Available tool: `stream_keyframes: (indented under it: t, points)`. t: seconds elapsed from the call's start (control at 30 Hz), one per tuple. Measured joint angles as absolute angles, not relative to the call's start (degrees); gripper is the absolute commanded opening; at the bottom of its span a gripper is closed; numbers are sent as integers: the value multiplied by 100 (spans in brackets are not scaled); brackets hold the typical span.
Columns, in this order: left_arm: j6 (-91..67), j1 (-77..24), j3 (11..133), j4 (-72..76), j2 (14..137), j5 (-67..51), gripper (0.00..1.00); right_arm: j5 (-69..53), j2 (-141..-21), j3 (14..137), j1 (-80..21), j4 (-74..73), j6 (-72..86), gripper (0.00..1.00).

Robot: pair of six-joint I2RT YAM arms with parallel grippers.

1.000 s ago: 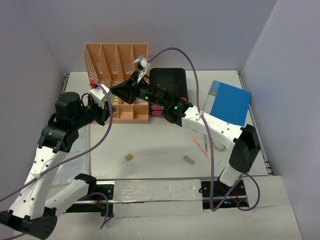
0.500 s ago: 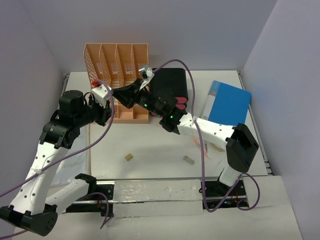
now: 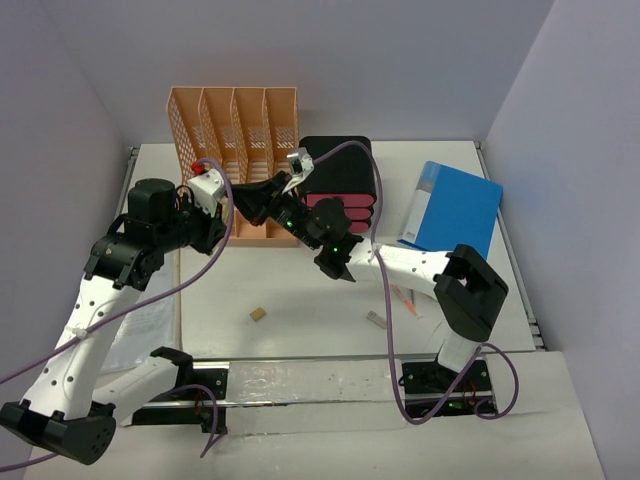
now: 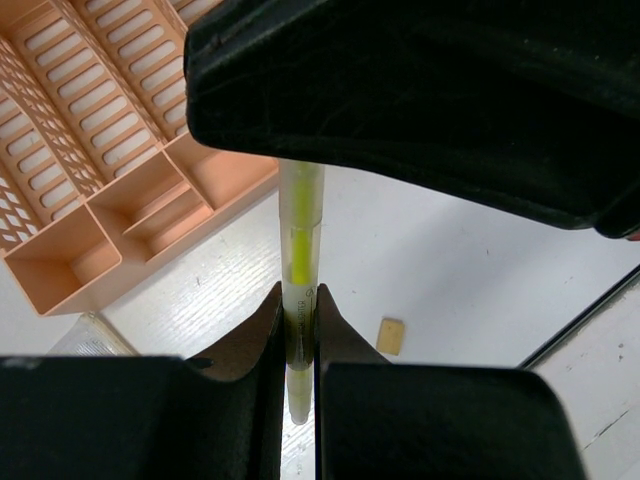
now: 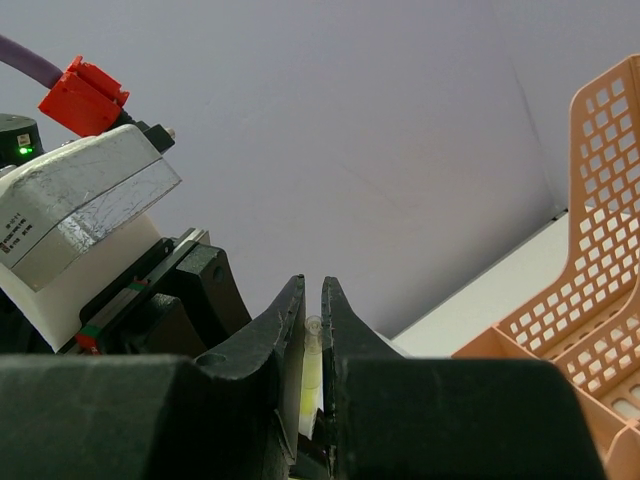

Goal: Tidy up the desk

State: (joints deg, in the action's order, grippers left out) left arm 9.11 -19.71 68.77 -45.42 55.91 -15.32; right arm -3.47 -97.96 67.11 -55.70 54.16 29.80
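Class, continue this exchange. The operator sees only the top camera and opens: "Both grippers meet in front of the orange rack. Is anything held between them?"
Observer: Yes. The left wrist camera shows the left gripper clamped on a clear pen with a yellow-green core.
Operator: Has the other arm got it too?
Observer: Yes. The right wrist camera shows the right gripper pinching the pen's tip.
Operator: What is underneath?
Observer: In the left wrist camera, the pen's visible length lies over bare desk, beside the rack's trays.
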Motion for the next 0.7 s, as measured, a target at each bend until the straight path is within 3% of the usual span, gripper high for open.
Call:
stream_keyframes:
  t: [0.6, 0.7]
  points:
    - [913, -2009, 6936, -4929, 5588, -1487, 0, 298, -9838, 6322, -5834, 5938, 3205, 0]
    - [914, -2010, 6936, -4981, 5586, -1467, 0, 353, -9865, 6295, -5857, 5999, 3251, 6]
